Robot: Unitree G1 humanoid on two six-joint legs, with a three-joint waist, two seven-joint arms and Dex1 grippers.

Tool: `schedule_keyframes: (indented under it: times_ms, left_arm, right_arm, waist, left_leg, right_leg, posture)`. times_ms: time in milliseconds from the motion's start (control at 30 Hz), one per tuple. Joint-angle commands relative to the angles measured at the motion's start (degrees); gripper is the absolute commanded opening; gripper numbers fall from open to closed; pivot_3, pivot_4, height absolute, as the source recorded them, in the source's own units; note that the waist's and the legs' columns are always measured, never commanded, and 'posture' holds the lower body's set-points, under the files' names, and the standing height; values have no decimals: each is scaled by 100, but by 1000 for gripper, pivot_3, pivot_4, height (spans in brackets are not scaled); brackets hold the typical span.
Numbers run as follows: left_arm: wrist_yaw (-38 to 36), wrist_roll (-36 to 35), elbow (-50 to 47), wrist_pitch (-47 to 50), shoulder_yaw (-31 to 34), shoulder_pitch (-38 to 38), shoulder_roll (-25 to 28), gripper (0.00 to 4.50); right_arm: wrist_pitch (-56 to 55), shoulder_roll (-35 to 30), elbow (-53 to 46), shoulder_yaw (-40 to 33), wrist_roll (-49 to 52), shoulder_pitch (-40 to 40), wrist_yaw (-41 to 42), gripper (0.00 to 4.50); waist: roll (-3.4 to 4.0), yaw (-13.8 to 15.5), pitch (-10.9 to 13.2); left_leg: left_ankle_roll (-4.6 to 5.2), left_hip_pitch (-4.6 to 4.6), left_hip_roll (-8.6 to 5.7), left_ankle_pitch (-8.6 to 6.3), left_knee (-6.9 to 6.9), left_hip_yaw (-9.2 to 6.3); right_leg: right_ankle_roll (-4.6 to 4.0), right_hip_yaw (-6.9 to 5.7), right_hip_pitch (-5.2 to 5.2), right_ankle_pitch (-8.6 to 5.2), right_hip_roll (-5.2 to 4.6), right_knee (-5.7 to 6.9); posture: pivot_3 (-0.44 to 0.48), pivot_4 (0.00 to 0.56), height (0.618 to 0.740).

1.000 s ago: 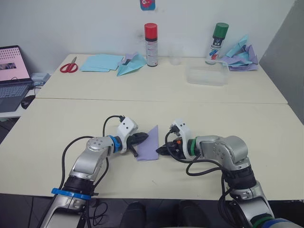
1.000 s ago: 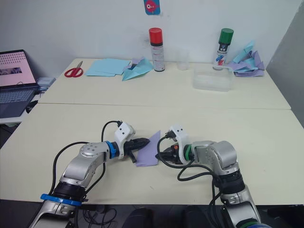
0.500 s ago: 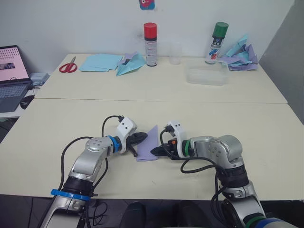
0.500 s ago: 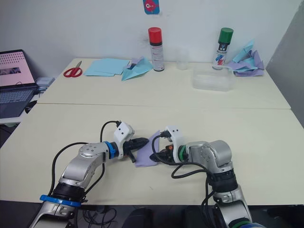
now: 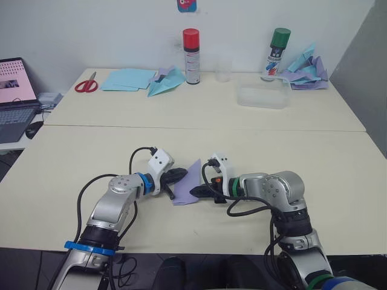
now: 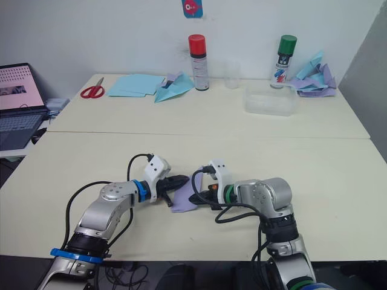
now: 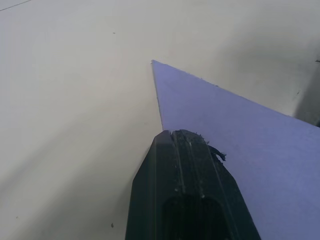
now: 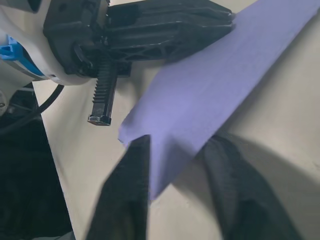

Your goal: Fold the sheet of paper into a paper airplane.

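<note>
Lavender paper sheet (image 5: 186,184), folded: left gripper (image 5: 176,176) clamped on one edge; right gripper (image 5: 198,191), fingers parted, straddling its opposite edge.

No readable text in any view. Red-capped can (image 5: 192,57) has a printed label, too small to read. Green-capped can (image 5: 276,55) has a colored label graphic, no legible letters. Sticker on the wall (image 5: 185,5) shows a red and blue figure, no words I can make out. Laptop screen (image 5: 16,80) shows pink content with dark rows, illegible. Lavender paper (image 5: 188,183) is blank on the faces that show.
</note>
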Motion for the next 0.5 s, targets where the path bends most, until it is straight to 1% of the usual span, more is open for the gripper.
schedule_keyframes:
  times_ms: [33,167,233,267,300,333,400,500]
  left_arm:
    - [96,56,119,186,-1,78,-1,0]
    - [72,-298,-107,284,331,72,-33,0]
    - [56,-570,-319,383,660,49,51,0]
    - [20,-697,-438,439,815,46,131,0]
    - [-40,-817,-549,498,954,40,216,0]
    - [-144,-942,-669,561,1071,54,327,0]
    - [-428,-1217,-932,758,1247,138,608,0]
    - [-1071,-1826,-1277,1290,1508,402,1168,722]
  right_arm:
    - [33,104,-38,-121,175,-121,-5,25]
    - [31,100,121,-157,185,-184,27,25]
    - [-35,-38,306,-174,198,-349,148,25]
    - [-118,-205,413,-101,232,-465,319,25]
    - [-227,-419,537,15,277,-595,567,25]
    - [-324,-639,679,122,335,-734,838,25]
    - [-545,-1111,1014,400,426,-1036,1465,25]
    - [-1274,-2052,1452,1389,349,-1580,3095,0]
  waist:
    - [0,-2,1]
    - [-3,-12,6]
    - [-10,-25,16]
    - [-18,-37,22]
    - [-20,-44,26]
    - [-24,-46,36]
    - [-41,-49,57]
    - [-42,-86,85]
  left_leg:
    - [0,-1,0,0,0,0]
    - [0,-7,0,0,-2,2]
    - [0,-17,1,0,-1,2]
    - [0,-28,1,0,0,0]
    - [0,-48,2,0,4,0]
    - [1,-92,1,1,11,-2]
    - [1,-104,-2,1,13,-1]
    - [1,-113,-3,0,5,4]
  right_leg:
    - [0,0,-1,0,0,0]
    - [0,1,-9,0,0,0]
    - [1,1,-20,0,1,2]
    - [2,-1,-31,0,2,3]
    - [2,-1,-54,1,4,9]
    - [8,-3,-94,6,11,14]
    - [9,-4,-103,7,13,9]
    - [10,-3,-112,6,13,2]
  posture:
    - [0,150,740]
    - [0,150,740]
    - [0,150,740]
    - [0,150,740]
    - [0,150,740]
    - [0,150,740]
    - [0,150,740]
    - [0,150,740]
